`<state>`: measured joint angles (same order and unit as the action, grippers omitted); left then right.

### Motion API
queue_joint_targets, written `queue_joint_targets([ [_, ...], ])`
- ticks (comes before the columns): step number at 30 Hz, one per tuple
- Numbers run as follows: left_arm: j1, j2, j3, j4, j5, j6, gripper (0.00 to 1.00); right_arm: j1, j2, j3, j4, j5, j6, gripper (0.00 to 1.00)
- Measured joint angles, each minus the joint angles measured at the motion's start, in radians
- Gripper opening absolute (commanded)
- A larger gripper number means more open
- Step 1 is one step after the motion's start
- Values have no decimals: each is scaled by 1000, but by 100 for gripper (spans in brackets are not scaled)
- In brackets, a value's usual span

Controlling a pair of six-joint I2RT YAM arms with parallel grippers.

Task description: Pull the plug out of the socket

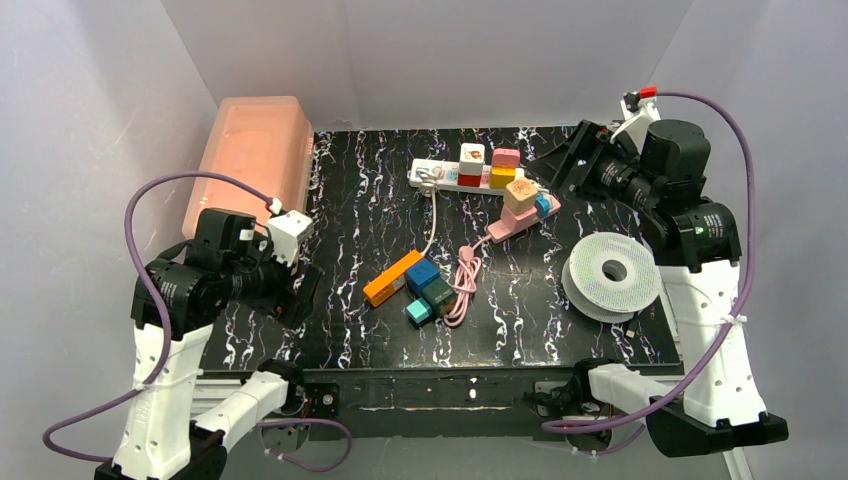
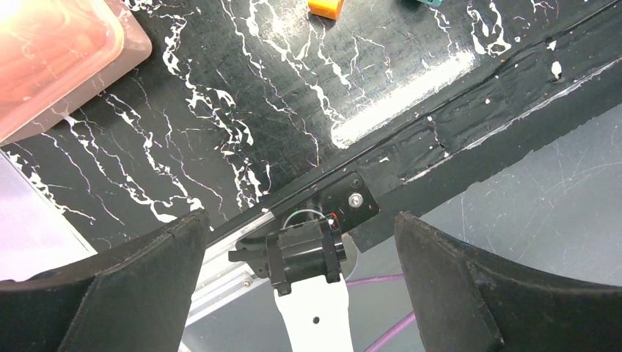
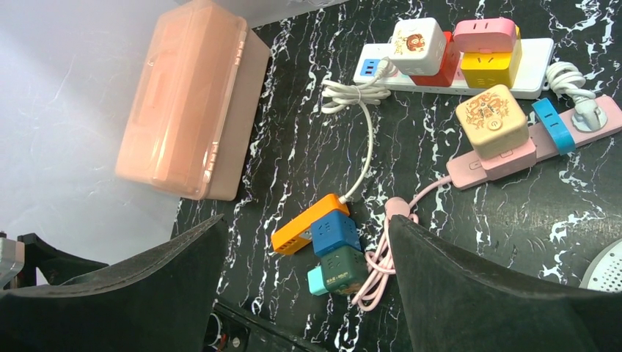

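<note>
The short orange socket [image 1: 385,283] lies near the middle of the black marbled table, also seen in the right wrist view [image 3: 304,229]. A blue cube plug [image 1: 422,272] [image 3: 335,231] sits against its side. A dark green cube [image 3: 341,270] and a small teal block [image 3: 315,281] are joined below that. A white cable [image 3: 364,154] reaches the socket's far end. My left gripper [image 1: 300,292] [image 2: 297,220] hangs open over the table's front left edge, far from the socket. My right gripper [image 1: 567,158] [image 3: 308,220] is open and raised at the back right, holding nothing.
A pink translucent box [image 1: 255,155] stands at the back left. A long white strip [image 1: 438,176] carrying several cube adapters lies at the back, a pink strip [image 1: 512,222] beside it. A coiled pink cable [image 1: 462,285] lies right of the cubes. A white spool [image 1: 612,272] sits at right.
</note>
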<state>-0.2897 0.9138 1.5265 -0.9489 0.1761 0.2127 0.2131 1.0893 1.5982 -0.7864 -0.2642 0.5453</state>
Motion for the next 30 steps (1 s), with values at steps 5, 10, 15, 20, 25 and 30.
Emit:
queue_joint_targets([
  [5, 0, 0, 3, 0, 0, 0, 98, 0, -3, 1, 0, 2, 0, 89],
  [10, 0, 2, 5, 0, 0, 0, 98, 0, -5, 0, -1, 4, 0, 86],
  [15, 0, 7, 8, 0, -1, 0, 98, 0, -26, -13, 3, 3, -8, 1],
  [20, 0, 7, 8, 0, -1, 0, 98, 0, -29, -13, 3, 0, 1, 60],
  [25, 0, 7, 10, 0, -2, 1, 98, 0, -27, -13, 2, 1, 1, 72],
  [30, 0, 5, 14, 0, -2, 5, 98, 0, -27, -13, 2, 0, 1, 72],
])
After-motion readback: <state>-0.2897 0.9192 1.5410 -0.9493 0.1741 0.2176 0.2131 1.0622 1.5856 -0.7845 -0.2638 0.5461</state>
